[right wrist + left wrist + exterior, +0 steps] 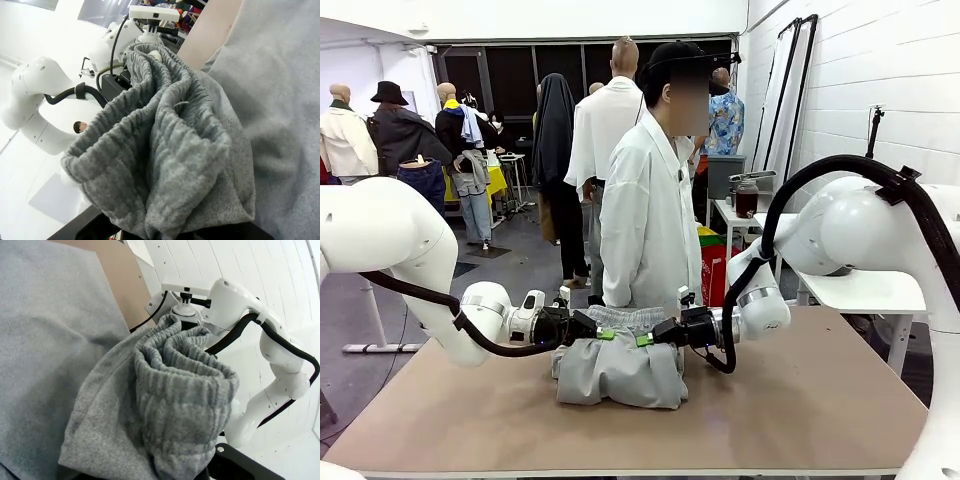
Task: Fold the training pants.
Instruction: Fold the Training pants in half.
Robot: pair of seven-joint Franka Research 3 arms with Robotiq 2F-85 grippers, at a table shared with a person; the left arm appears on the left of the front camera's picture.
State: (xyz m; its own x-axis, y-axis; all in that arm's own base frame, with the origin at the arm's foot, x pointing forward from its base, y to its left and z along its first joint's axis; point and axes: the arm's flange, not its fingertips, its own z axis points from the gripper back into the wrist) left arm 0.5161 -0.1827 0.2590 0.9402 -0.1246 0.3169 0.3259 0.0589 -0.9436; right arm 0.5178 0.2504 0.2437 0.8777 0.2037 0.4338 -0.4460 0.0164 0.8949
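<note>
left gripper (604, 334) pinches the waistband's left end | right gripper (646, 340) pinches its right end, so you hold that edge level | training pants (620, 368) bunched mid-table (800, 400), before the person (650, 200)

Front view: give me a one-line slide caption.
Both grippers, left and right, pinch the grey training pants above the table.

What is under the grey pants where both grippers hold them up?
The pants hang from the left gripper and right gripper, their lower folds resting on the table. More grey fabric lies beneath the raised waistband. Anything under those folds is covered.
</note>
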